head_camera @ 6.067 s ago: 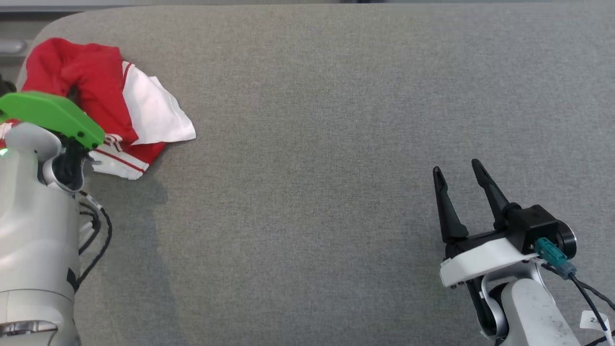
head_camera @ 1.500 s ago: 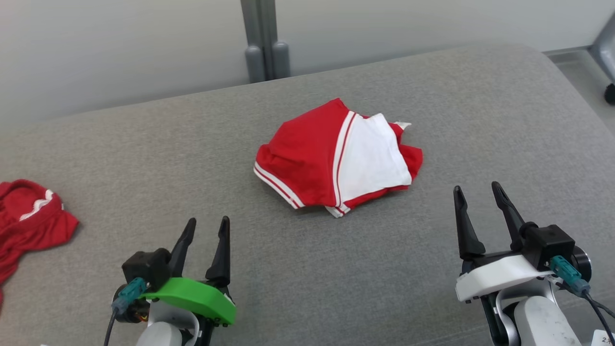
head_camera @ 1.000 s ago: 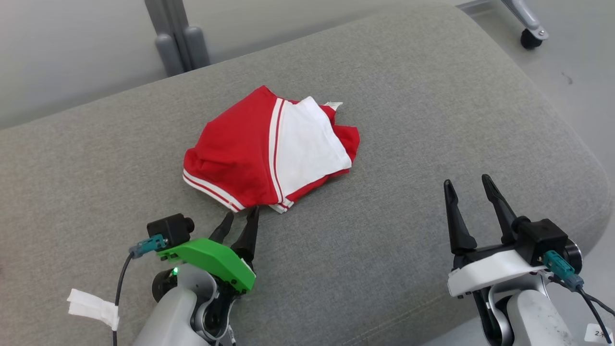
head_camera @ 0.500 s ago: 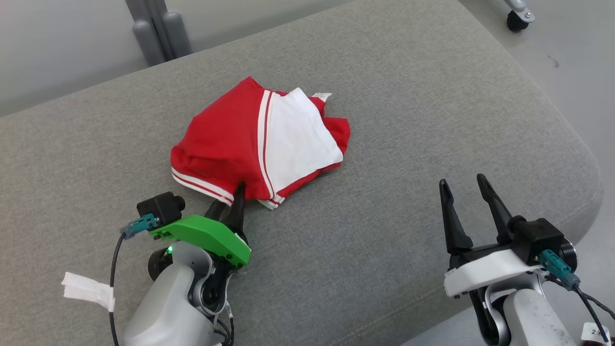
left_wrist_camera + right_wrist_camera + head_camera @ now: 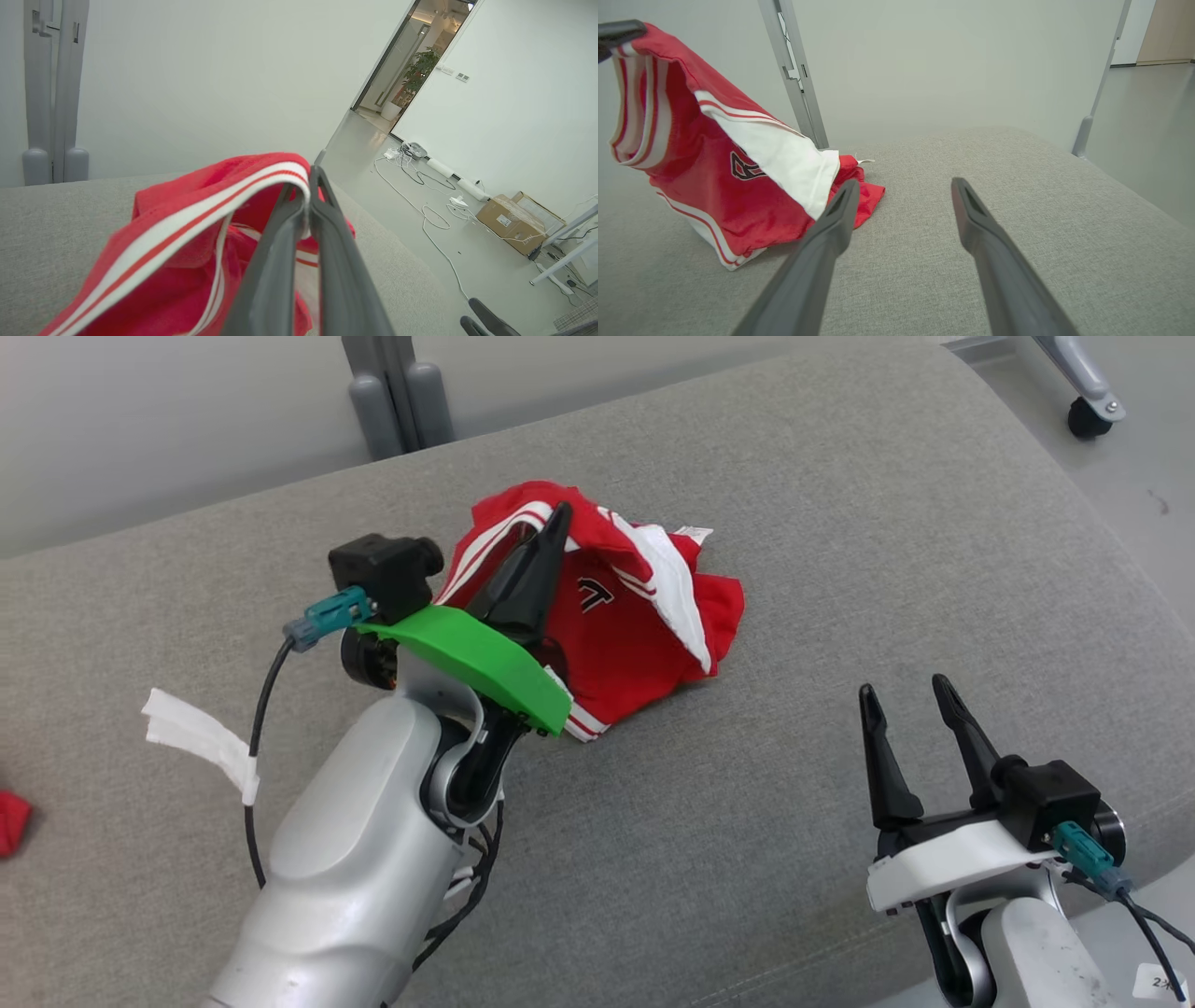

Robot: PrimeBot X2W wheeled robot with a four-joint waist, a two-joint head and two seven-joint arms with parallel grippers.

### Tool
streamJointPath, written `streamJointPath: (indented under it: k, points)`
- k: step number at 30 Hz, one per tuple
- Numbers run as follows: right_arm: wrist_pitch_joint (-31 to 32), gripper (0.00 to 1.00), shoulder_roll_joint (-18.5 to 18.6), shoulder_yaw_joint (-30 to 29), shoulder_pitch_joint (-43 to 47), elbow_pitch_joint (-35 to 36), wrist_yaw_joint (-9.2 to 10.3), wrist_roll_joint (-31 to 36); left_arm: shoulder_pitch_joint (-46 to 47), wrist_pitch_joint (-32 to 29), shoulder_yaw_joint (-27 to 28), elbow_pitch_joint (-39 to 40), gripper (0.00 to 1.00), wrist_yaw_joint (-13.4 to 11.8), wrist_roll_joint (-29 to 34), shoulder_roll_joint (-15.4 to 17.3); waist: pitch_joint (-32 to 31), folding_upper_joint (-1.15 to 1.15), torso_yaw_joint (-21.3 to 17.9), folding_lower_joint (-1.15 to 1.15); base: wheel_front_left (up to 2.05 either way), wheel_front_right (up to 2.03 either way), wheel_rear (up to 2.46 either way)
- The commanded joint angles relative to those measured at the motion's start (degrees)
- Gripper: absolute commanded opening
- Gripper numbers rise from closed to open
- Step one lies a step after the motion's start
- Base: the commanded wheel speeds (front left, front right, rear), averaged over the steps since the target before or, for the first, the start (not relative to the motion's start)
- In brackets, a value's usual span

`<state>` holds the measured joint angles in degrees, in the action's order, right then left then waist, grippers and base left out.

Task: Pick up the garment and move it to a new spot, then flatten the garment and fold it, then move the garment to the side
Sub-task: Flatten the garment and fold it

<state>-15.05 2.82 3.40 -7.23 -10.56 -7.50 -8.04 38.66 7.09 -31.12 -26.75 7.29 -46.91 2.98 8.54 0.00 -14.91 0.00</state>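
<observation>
The garment [image 5: 644, 625] is a pair of red shorts with white panels and red-and-white striped trim, near the back middle of the grey padded table [image 5: 840, 523]. My left gripper [image 5: 557, 513] is shut on its striped hem and holds that edge up. The rest hangs down, its lower end resting on the table. In the left wrist view the hem of the garment [image 5: 177, 242] is pinched at the tips of my left gripper [image 5: 309, 184]. My right gripper [image 5: 903, 687] stands open at the lower right, apart from the garment [image 5: 738, 186]. Nothing is between the fingers of the right gripper [image 5: 903, 186].
The table's rounded right edge [image 5: 1148, 616] drops to the floor close to my right arm. A grey post [image 5: 392, 392] stands behind the table. Another red cloth [image 5: 11, 821] lies at the far left. A cardboard box [image 5: 511, 221] and cables lie on the floor.
My left gripper has shut on the garment's striped hem and risen, pulling that edge up so the folded bundle opens and hangs. The head camera has shifted a little. The right gripper has stayed open.
</observation>
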Motion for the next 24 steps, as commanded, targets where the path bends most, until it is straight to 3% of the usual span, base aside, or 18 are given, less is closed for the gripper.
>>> streamJointPath:
  k: [1, 5, 9, 18, 24]
  points:
    - [-0.2, 1.0, 0.1, 0.1, 0.5, -0.1, 0.02, -0.6, 0.7, -0.6, -0.1, 0.5, 0.0, 0.1, -0.4, 0.3, -0.9, 0.0, 1.0, 0.0, 0.0, 0.0, 0.0]
    - [-0.2, 1.0, 0.1, -0.5, 1.0, 0.1, 0.02, -0.7, -1.1, -2.9, 0.7, 3.5, 0.0, -0.3, -2.2, 1.8, -1.1, 0.0, 2.1, 0.0, 0.0, 0.0, 0.0]
    - [-0.2, 1.0, 0.1, -1.3, 1.2, 0.5, 0.02, -0.9, -4.5, -7.2, 2.1, 6.7, 0.0, -2.2, -4.5, 5.6, -0.9, 0.0, 3.6, 0.0, 0.0, 0.0, 0.0]
    - [-0.2, 1.0, 0.1, -1.5, 0.8, 0.9, 0.02, -0.7, -11.9, -18.8, 5.4, 9.7, 0.0, -12.3, -4.4, 19.0, 0.1, 0.0, 6.3, 0.0, 0.0, 0.0, 0.0]
    - [-0.2, 1.0, 0.1, -1.0, -0.2, 1.0, 0.02, -0.5, -10.3, -18.1, 5.8, 7.0, 0.0, -15.6, -0.6, 23.1, 1.3, 0.0, 7.0, 0.0, 0.0, 0.0, 0.0]
